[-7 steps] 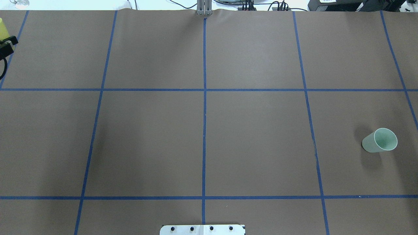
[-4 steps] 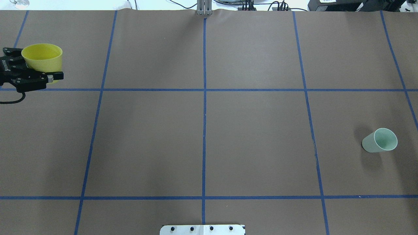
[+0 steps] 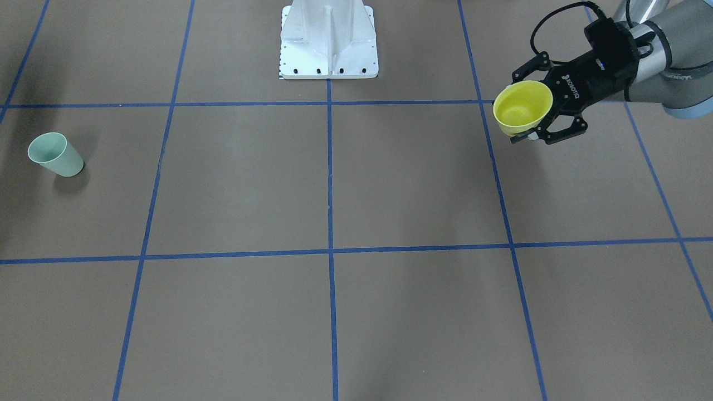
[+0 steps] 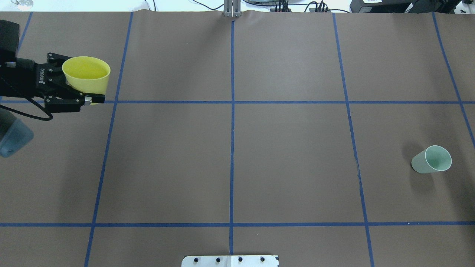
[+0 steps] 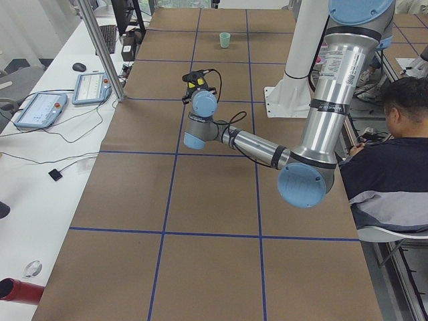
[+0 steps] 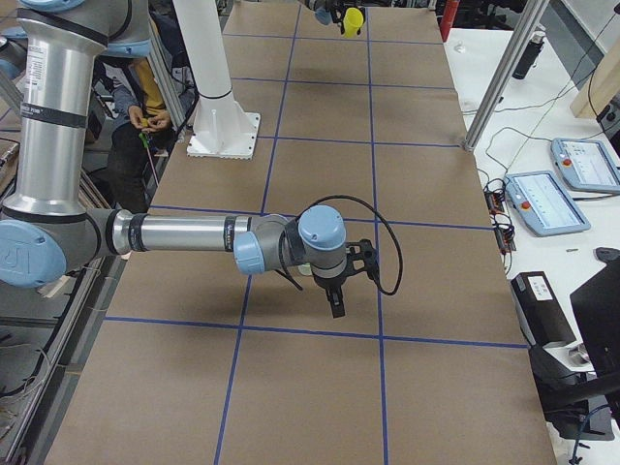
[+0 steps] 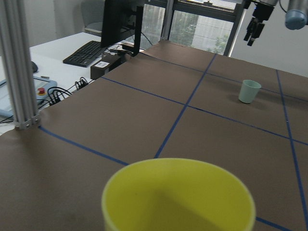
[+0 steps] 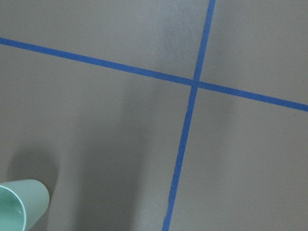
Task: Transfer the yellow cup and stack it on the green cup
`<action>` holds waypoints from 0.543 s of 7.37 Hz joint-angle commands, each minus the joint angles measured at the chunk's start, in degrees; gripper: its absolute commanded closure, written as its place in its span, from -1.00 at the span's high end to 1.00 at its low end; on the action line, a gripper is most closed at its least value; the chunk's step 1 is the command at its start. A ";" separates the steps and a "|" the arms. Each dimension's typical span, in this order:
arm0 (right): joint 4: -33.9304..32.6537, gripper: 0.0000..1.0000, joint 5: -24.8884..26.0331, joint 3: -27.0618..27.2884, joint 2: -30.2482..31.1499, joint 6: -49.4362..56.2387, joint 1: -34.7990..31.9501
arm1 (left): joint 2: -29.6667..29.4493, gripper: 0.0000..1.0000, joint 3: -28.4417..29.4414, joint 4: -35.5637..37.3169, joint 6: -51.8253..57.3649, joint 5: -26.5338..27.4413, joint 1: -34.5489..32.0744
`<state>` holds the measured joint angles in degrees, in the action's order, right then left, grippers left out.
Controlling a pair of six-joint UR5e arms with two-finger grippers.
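Observation:
My left gripper is shut on the bright yellow cup and holds it upright above the far left of the table. The gripper and cup also show in the front view, and the cup's rim fills the bottom of the left wrist view. The pale green cup stands upright on the table at the far right, also in the front view and right wrist view. My right gripper hangs above the table near the green cup. It is open.
Brown table with a blue tape grid. The white robot base stands at the near middle edge. An aluminium post and pendants stand on the far side table. A seated operator is by the base.
My left gripper came in from the table's left edge and moved right with the yellow cup in it. The green cup has not moved.

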<state>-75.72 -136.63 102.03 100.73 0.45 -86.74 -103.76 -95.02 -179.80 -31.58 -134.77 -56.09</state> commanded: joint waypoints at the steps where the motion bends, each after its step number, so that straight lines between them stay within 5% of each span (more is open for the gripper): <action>1: 4.07 1.00 -1.87 0.88 -0.44 -4.80 -0.01 | -2.23 -1.00 0.18 -0.28 -0.06 6.48 7.20; 3: 4.09 1.00 -11.68 6.12 -3.42 -17.87 0.95 | -5.55 -1.00 1.14 0.41 0.55 9.62 10.29; 4: 4.09 1.00 -11.64 8.94 -5.61 -26.21 5.22 | -7.92 -1.00 3.15 0.68 2.99 9.62 12.48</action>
<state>-71.70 -146.15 107.35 97.60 -15.86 -85.11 -108.95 -93.76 -179.54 -30.67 -125.74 -46.14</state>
